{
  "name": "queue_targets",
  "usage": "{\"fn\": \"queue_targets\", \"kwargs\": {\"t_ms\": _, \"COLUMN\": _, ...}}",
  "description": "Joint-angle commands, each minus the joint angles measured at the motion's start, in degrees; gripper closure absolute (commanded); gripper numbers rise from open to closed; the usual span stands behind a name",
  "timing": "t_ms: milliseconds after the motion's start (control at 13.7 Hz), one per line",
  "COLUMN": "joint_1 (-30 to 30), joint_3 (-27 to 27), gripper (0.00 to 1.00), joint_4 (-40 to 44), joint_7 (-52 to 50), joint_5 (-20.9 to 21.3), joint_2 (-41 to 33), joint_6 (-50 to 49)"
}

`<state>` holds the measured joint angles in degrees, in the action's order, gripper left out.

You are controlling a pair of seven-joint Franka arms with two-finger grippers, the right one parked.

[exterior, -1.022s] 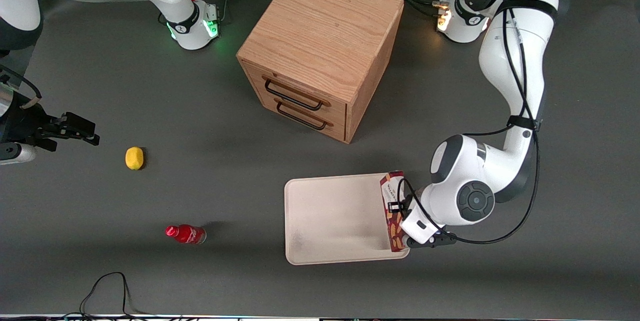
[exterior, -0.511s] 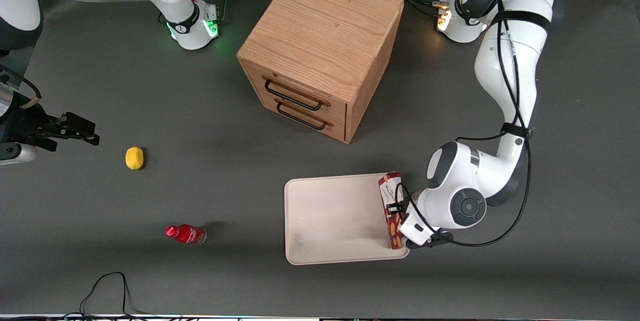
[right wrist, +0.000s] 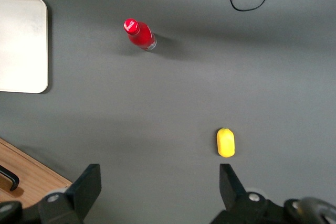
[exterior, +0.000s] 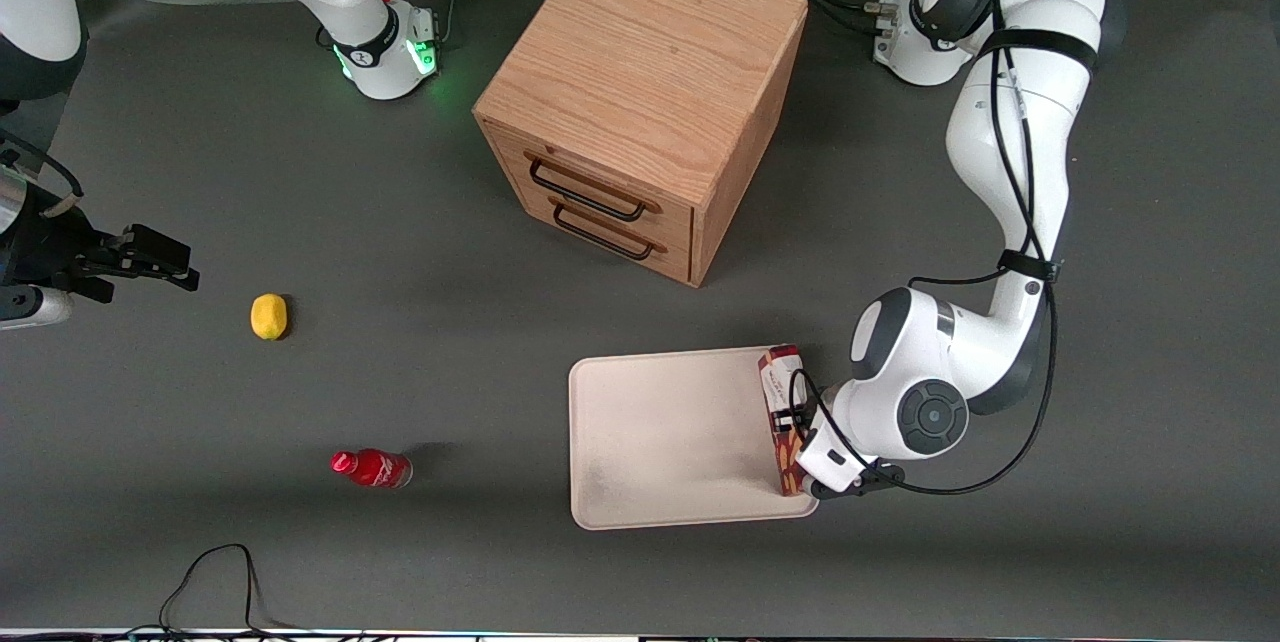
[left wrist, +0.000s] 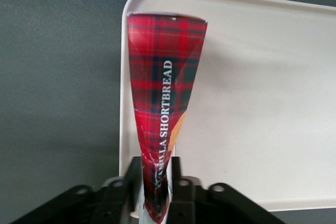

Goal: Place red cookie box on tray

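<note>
One box, straddled near mid-length by the gripper, fingers opening at the broad faces; card looks squashed in at the grip. Judgement: light thin carton, stiff along its length but it dents easily, biscuits inside brittle, glossy print maybe a bit slippery. Best hold is across the narrow sides near mid-length with modest squeeze; this broad-face grip crushes it.

Box location: on edge along the tray rim at the working arm's end; front view shows box inside that rim, whether it rests on the tray or hangs just above can't be told.

Counts, near to far from front camera: one cable at 8 o'clock of bottle; one bottle; one tray; one box; two grippers, one at the left edge; one lemon at 11 o'clock of bottle; one cabinet, two drawers, at 12 o'clock of tray.
</note>
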<state>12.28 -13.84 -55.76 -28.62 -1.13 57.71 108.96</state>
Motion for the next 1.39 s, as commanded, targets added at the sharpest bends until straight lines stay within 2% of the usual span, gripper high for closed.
{"fn": "queue_targets", "kwargs": {"t_ms": 0, "joint_1": 0.4, "joint_3": 0.3, "gripper": 0.0, "joint_4": 0.0, "joint_7": -1.1, "joint_5": 0.4, "joint_2": 0.1, "joint_6": 1.0}}
{"fn": "queue_targets", "kwargs": {"t_ms": 438, "joint_1": -1.3, "joint_3": 0.2, "gripper": 0.0, "joint_4": -0.4, "joint_7": 0.1, "joint_5": 1.2, "joint_2": -2.1, "joint_6": -0.2}}
{"fn": "queue_targets", "kwargs": {"t_ms": 657, "joint_1": -3.4, "joint_3": 0.3, "gripper": 0.0, "joint_4": -10.4, "joint_7": 1.5, "joint_5": 1.2, "joint_2": -12.6, "joint_6": -1.9}}
{"fn": "queue_targets", "kwargs": {"t_ms": 949, "joint_1": -10.9, "joint_3": 0.0, "gripper": 0.01, "joint_4": -29.5, "joint_7": 12.3, "joint_5": 0.5, "joint_2": -31.0, "joint_6": -3.8}}
{"fn": "queue_targets", "kwargs": {"t_ms": 1022, "joint_1": -12.5, "joint_3": 0.1, "gripper": 0.0, "joint_4": -31.8, "joint_7": 13.5, "joint_5": 0.5, "joint_2": -34.6, "joint_6": -6.3}}
{"fn": "queue_targets", "kwargs": {"t_ms": 1315, "joint_1": -18.1, "joint_3": 0.4, "gripper": 0.0, "joint_4": -32.2, "joint_7": 18.2, "joint_5": 2.2, "joint_2": -44.1, "joint_6": -19.6}}
